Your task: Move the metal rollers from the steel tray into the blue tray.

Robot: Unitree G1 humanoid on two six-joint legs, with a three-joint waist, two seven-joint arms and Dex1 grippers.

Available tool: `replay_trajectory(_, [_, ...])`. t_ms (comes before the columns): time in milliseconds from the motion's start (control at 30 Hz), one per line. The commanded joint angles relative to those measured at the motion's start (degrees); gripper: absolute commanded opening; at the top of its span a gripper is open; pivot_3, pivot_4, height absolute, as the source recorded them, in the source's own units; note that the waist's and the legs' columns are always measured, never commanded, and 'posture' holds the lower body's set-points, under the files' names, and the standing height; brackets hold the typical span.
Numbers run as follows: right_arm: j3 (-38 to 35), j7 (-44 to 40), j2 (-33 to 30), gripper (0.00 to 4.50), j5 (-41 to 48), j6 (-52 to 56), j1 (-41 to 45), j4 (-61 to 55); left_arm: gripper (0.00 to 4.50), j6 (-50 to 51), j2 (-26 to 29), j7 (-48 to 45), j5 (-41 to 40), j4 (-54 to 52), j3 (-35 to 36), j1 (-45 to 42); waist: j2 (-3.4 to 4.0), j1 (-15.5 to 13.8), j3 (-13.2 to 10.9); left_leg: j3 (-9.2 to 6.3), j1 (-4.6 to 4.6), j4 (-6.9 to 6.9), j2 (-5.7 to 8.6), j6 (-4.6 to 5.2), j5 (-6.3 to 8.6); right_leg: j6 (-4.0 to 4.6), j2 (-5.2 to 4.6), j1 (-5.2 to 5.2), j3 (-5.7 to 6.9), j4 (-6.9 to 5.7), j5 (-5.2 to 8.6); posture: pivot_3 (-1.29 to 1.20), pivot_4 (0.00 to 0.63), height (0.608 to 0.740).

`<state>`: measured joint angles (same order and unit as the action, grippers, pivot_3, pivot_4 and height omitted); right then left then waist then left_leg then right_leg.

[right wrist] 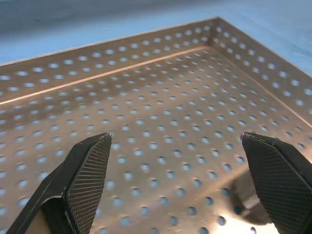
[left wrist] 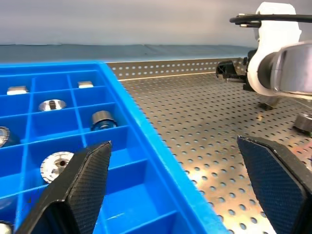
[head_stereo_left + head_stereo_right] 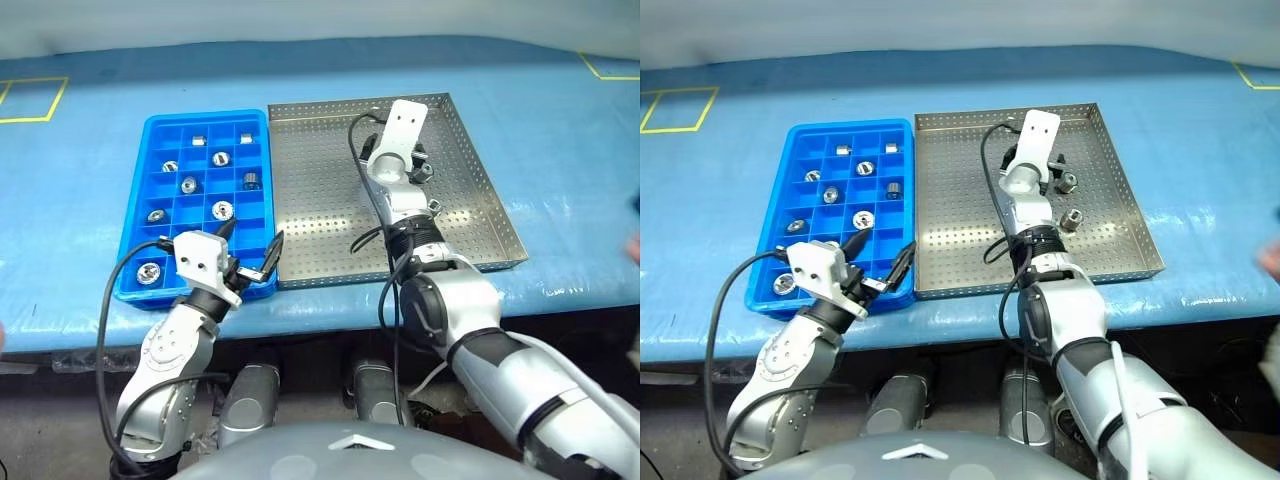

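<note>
I am working over the long bench [image 3: 560, 150] covered in blue sheeting, where the large square perforated steel tray [image 3: 960, 240] is lying directly beside the narrower bright blue plastic compartment tray [image 3: 780, 215], their long sides touching. My right arm is reaching out over the middle of the steel tray, and my right end effector [image 1: 175, 165] is hanging empty there with its two black fingers spread wide above the bare perforated floor. My left end effector [image 3: 253, 252] is hovering at the near corner of the blue tray, over its inner rim, likewise spread wide and carrying nothing.

Judging by this, I am in the reach phase of a fresh pick. Most of the small shiny metal rollers [image 3: 222, 210] are already sitting in separate compartments of the blue tray. Two loose rollers [image 3: 1071, 219] are lying in the steel tray just right of my right wrist, one nearer the far rim, one nearer me.

The next move is calling for swinging the right end effector onto one of them, lowering the fingers either side of it, and closing squarely, since a short polished cylinder will probably roll away if nudged.
</note>
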<state>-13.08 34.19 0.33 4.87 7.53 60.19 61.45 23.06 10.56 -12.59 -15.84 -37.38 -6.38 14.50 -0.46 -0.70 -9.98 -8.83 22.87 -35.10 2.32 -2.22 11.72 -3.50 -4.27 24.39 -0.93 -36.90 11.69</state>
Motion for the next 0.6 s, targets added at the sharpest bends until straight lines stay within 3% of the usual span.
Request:
replay_trajectory(33, [-1.39, 2.86, -1.06, 4.49, 0.08, -2.48, 3.25, 2.96, 4.50, -1.13, -0.55, 0.04, 0.54, -0.35, -1.31, -0.26, 0.00, 0.20, 0.00, 0.02, -0.02, 0.00, 0.00, 0.00, 0.00, 0.00, 0.00, 0.00, -0.02, -0.01, 0.00, 0.21, 0.150, 0.740])
replay_trajectory(600, [-5.47, 4.19, -3.30, 4.49, 2.56, -3.46, 4.43, 8.71, 4.50, -1.49, -1.31, 0.14, 1.03, -0.01, -1.63, 0.18, 0.01, 0.00, 0.01, 0.05, -0.09, -0.01, 0.02, 0.05, -0.01, -0.01, 0.00, -0.10, -0.08, -0.02, -0.01, 0.21, 0.150, 0.740])
